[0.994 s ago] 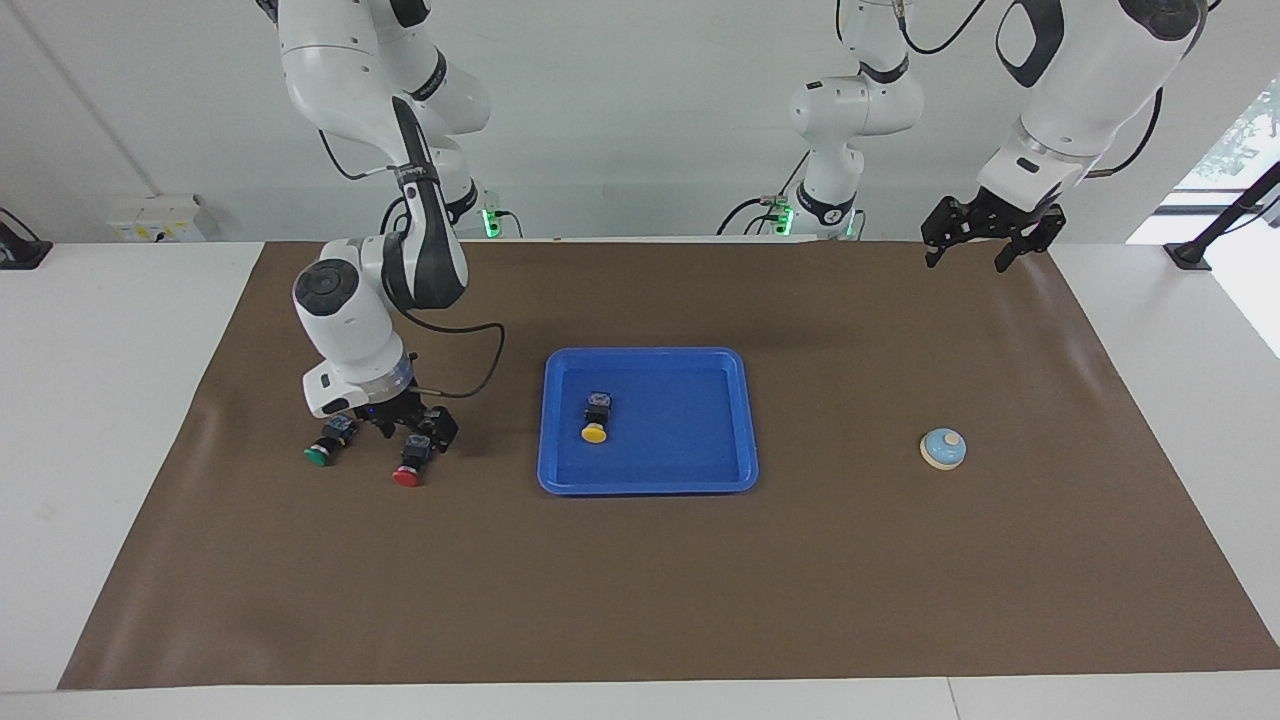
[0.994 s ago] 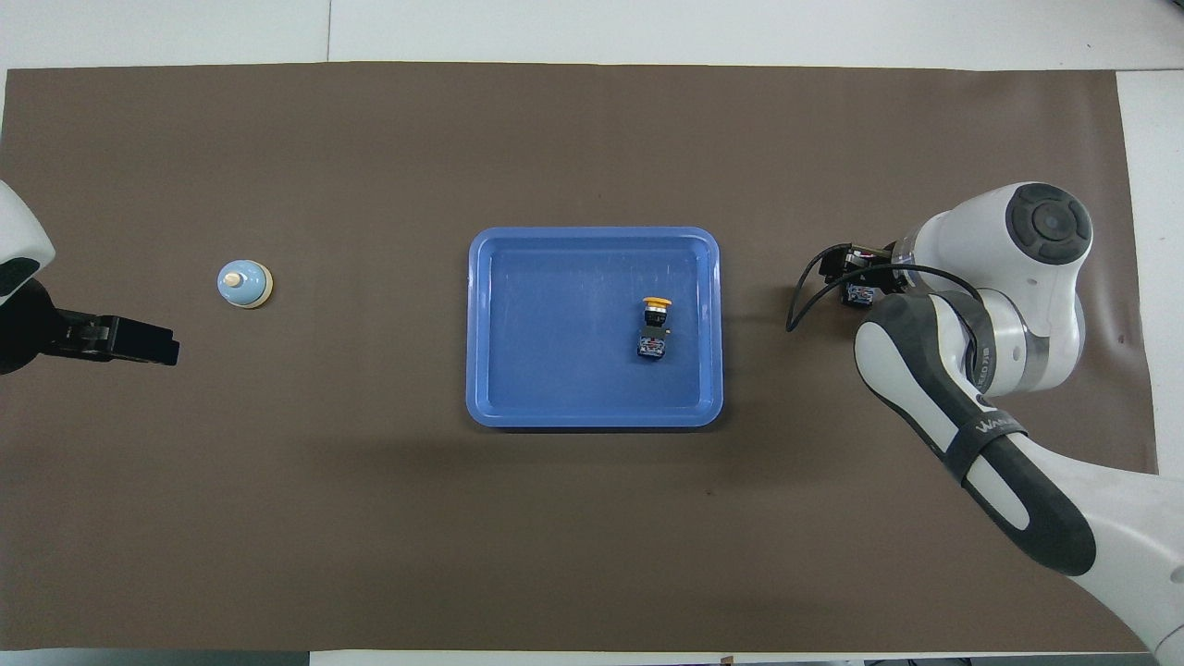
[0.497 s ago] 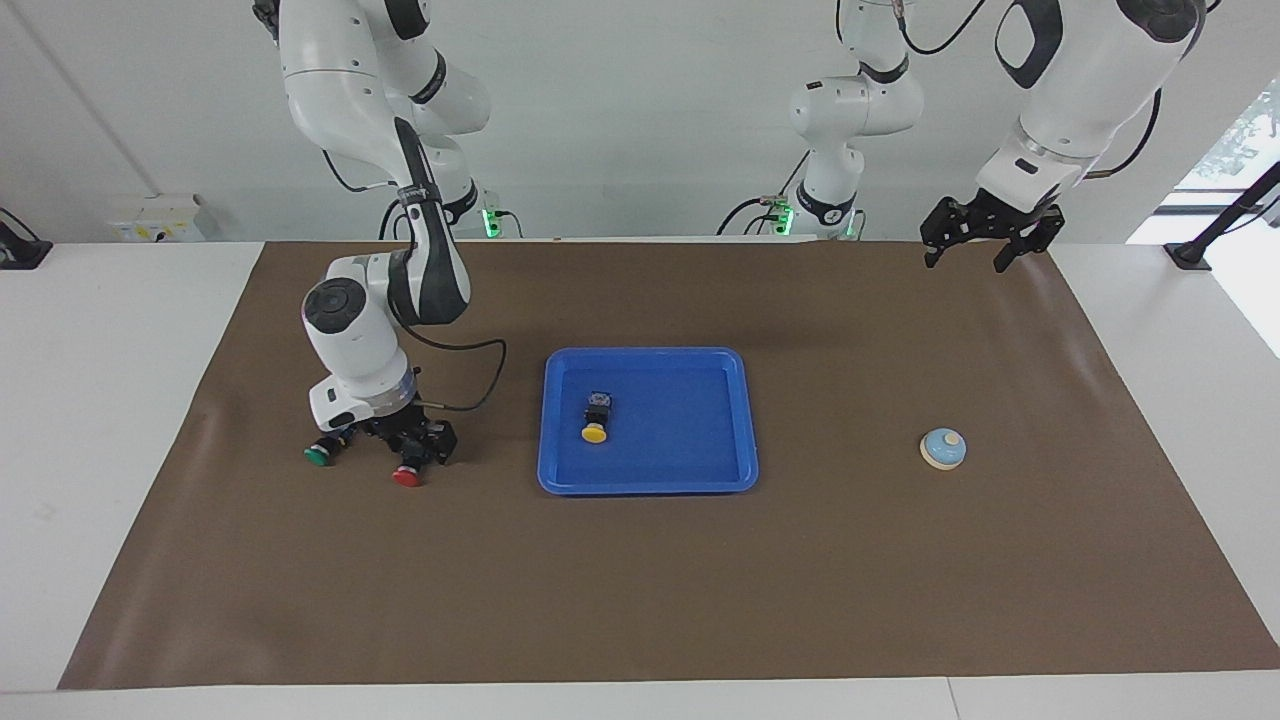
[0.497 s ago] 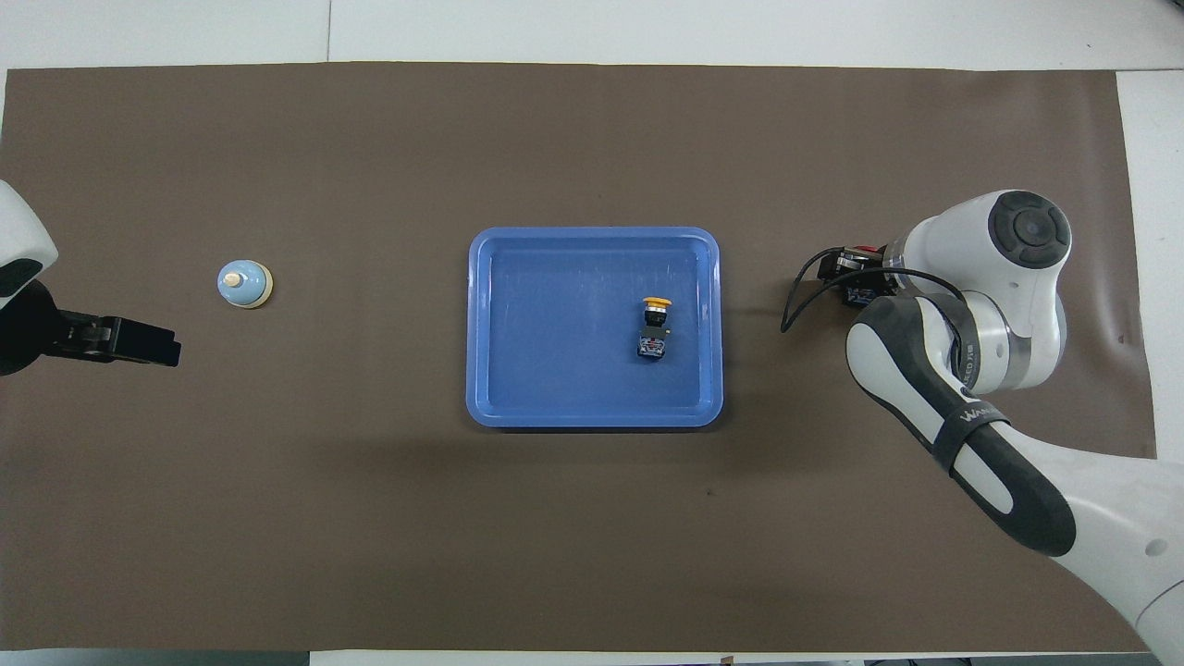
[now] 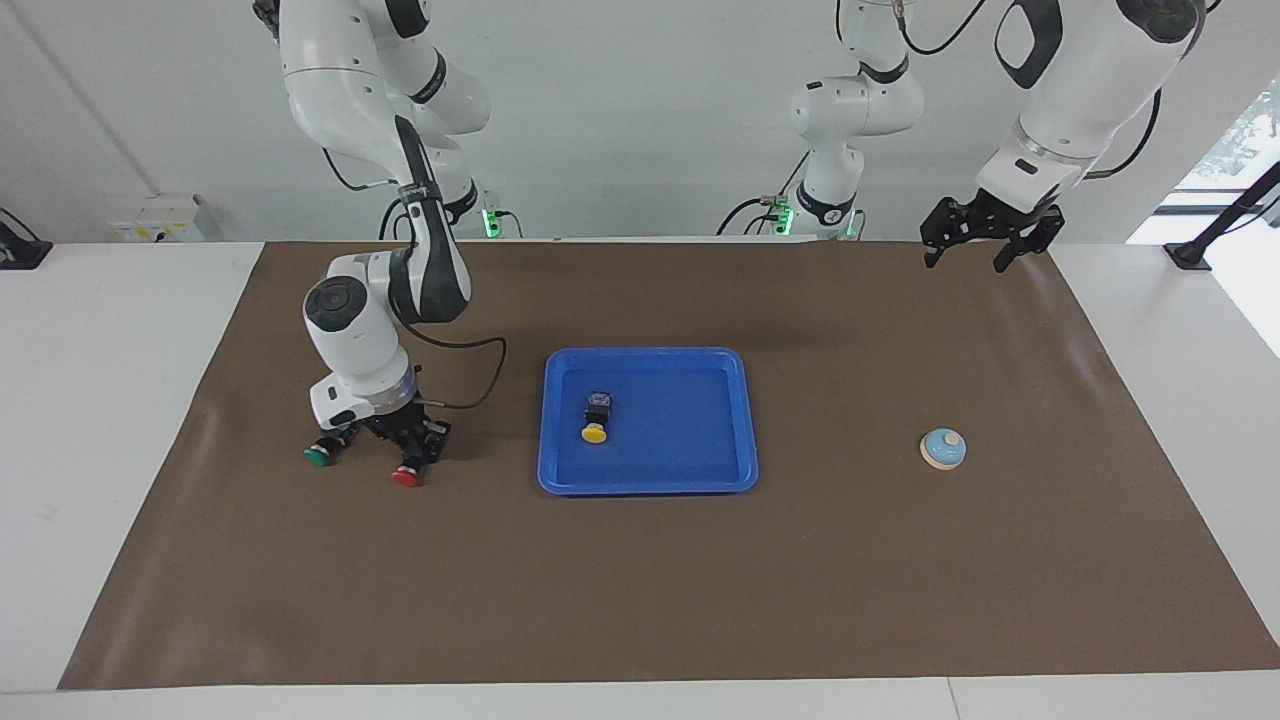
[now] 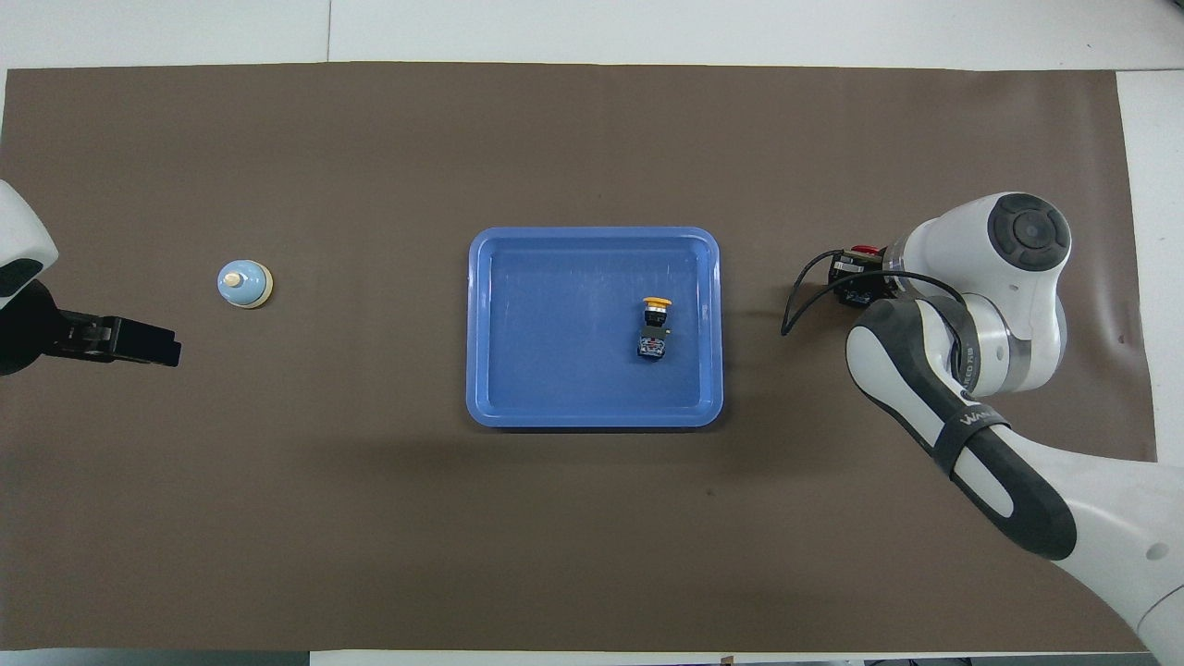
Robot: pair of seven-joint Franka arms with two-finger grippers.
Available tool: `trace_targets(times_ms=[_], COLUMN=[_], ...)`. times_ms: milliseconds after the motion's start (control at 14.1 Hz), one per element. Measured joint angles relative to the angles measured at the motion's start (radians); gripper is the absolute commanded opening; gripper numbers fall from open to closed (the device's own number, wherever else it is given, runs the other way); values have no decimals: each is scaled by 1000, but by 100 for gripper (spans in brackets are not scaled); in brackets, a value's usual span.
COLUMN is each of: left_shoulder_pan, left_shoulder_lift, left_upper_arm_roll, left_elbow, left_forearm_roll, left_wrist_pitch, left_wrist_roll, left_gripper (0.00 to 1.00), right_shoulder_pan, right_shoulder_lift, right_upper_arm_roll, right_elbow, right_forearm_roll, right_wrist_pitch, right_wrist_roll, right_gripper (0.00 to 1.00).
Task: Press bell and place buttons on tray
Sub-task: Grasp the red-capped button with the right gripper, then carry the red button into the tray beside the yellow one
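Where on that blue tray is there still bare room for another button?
Most of the shallow blue plastic tray is bare toward the light-blue bell. The yellow-capped button crowds the part toward the right gripper.

- A white table carries a brown mat over most of its top.
- A blue tray lies mid-mat.
- A bell stands on the mat toward the left arm's end.
- A green button lies on the mat toward the right arm's end, near a red button held in the right gripper.
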Motion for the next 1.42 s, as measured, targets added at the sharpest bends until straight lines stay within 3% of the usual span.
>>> trace_targets(times_ms=[355,639,781,1065,1420], left_shoulder_pan=[0,0,0,1,7], left_shoulder_lift=[0,0,0,0,0], left_upper_arm_roll=[1,2,2,7,15], left_elbow=[0,0,0,0,0], left_forearm_roll=[0,0,0,0,1], left_wrist_pitch=[1,2,2,2,2], left_wrist_roll=[0,0,0,0,14], left_gripper=[100,100,100,100,100], right_shoulder_pan=[33,181,268,412,529], right_shoulder_lift=[-3,-18,-19,-9,76], right_upper_arm_roll=[11,19,21,23,22], right_elbow=[49,230,279,288,287], right_forearm_roll=[0,4,28,83,84], right_wrist_pitch=[-57,-254,-289,-271,-164], right_wrist_roll=[0,110,189,309,416], right_gripper=[0,0,0,0,0])
